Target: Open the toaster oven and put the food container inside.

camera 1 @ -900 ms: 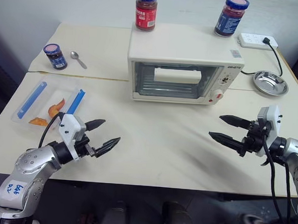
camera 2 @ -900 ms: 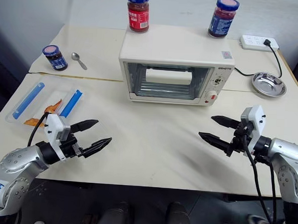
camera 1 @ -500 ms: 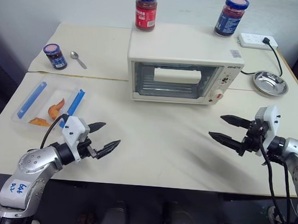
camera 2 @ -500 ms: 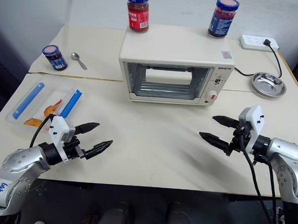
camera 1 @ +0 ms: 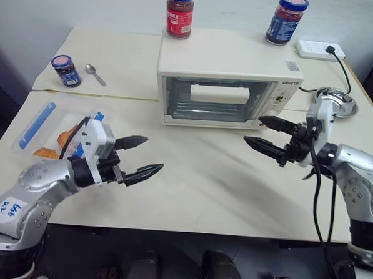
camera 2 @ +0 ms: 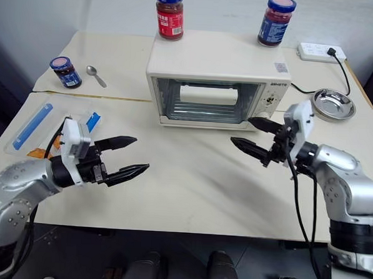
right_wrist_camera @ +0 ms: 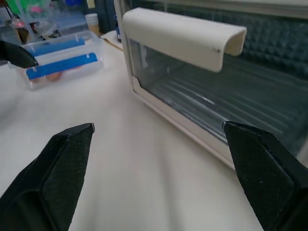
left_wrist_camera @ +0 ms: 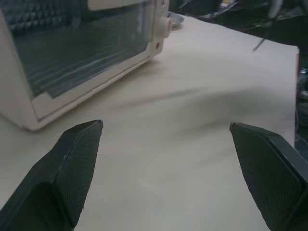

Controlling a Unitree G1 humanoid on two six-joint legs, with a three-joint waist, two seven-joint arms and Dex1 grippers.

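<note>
Food container [camera 1: 59,128] lies on the table [camera 1: 203,184] just behind and outboard of your left end effector [camera 1: 143,156], lid clips up, orange pieces inside; leave it there for now. Left end effector is spread wide and carries nothing, hovering over bare table; keep it parked low and clear of the door's swing. Toaster oven [camera 1: 224,79] sits ahead of and between both end effectors, door shut, white bar handle [right_wrist_camera: 185,38] across the top of the glass. Right end effector [camera 1: 267,133] is also spread wide and empty, pointing toward the oven's lower right front corner, near the knobs but, as far as I can judge, not touching. The step in hand looks like the door opening: raise the right end effector to handle height, bring one finger above and one below the bar near its middle, close gently, then pull outward and down along the hinge arc. Watch the two jars [camera 1: 180,12] on the oven top; a jerk could topple them.
</note>
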